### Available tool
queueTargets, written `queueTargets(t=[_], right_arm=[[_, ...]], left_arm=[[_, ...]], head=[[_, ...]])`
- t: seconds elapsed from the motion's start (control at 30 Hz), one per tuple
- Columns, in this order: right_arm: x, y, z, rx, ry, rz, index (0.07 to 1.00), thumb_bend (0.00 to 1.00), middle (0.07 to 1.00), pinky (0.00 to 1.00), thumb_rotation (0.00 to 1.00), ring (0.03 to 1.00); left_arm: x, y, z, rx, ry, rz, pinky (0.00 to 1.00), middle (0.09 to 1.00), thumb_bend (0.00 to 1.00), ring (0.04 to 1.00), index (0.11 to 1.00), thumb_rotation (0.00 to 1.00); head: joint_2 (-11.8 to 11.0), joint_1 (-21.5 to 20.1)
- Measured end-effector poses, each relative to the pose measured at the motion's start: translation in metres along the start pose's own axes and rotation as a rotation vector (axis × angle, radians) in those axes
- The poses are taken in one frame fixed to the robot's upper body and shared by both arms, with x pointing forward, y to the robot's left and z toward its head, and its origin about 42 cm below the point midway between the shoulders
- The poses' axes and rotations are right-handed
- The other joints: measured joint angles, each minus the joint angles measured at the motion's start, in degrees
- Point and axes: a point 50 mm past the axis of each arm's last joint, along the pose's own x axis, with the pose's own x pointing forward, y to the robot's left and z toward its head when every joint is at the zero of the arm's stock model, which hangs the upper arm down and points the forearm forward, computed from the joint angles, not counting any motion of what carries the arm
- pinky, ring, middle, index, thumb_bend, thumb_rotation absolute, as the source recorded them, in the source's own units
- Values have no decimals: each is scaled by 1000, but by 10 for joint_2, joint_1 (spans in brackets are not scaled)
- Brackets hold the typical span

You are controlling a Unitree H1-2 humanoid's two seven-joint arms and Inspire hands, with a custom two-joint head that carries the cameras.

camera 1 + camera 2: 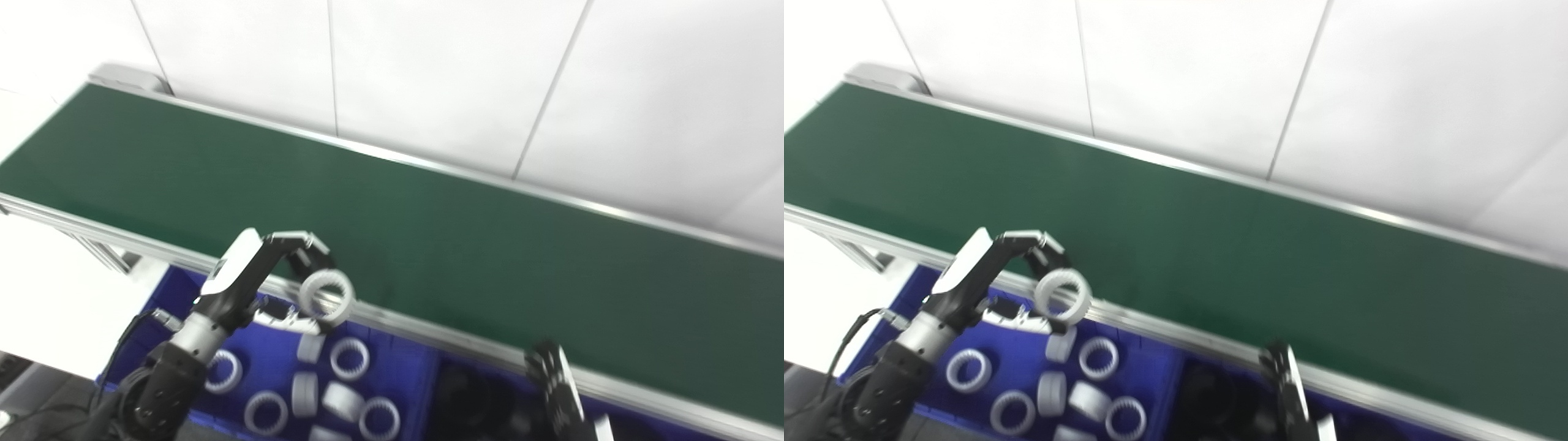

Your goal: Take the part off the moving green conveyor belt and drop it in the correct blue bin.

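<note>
Ring in the left hand, held over the belt's near rail and ready to drop into the bin of white rings.

Left hand (pixel 269 269) pinches a white toothed ring (pixel 327 296) between fingertips and thumb, right above the near rail of the green conveyor belt (pixel 429 233); I judge the release goes best once the ring is carried toward 6 o'clock, clear of the rail, and let go low so it does not bounce out. Blue bin (pixel 398 367) directly below holds a scatter of matching white rings (pixel 350 358), some flat, some on edge. Toward 5 o'clock a second blue compartment holds dark parts (pixel 465 392), too blurred to name. Right hand (pixel 554 386) waits at 5 o'clock; whether it is spread or closed cannot be told.
</note>
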Motion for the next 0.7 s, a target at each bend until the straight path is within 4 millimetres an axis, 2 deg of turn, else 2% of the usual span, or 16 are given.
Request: queueTargets(t=[0.03, 0.1, 0.33, 0.43, 0.57, 0.63, 0.7], right_arm=[[0, 0, 1, 0, 5, -2, 956, 813, 916, 852, 402, 884], [1, -1, 3, -1, 6, -4, 952, 814, 909, 845, 405, 878], [7, -1, 12, -10, 7, -11, 953, 819, 906, 840, 410, 875], [7, -1, 11, -5, 23, -13, 951, 817, 902, 836, 400, 874], [10, 0, 13, -4, 28, -16, 953, 816, 903, 832, 405, 876], [11, 0, 16, -3, 20, -21, 953, 821, 899, 829, 406, 878], [12, 0, 17, 0, 19, -24, 952, 821, 897, 835, 401, 881]], left_arm=[[-1, -1, -2, 19, -2, -25, 474, 514, 497, 418, 522, 0], [-3, -3, -4, 54, -24, -67, 472, 515, 497, 417, 520, 0], [1, -6, -4, 188, -73, -319, 441, 511, 493, 406, 533, 0], [5, 1, -3, 244, -47, -371, 452, 517, 495, 425, 514, 0], [16, -1, 8, 308, -3, -466, 468, 515, 495, 430, 513, 0], [20, -3, 11, 332, 30, -516, 486, 496, 506, 525, 508, 0], [23, -4, 10, 359, 70, -555, 480, 488, 510, 552, 512, 0]], head=[[17, -3], [31, -4], [53, 2], [55, 3], [55, 0], [55, -1], [54, -1]])
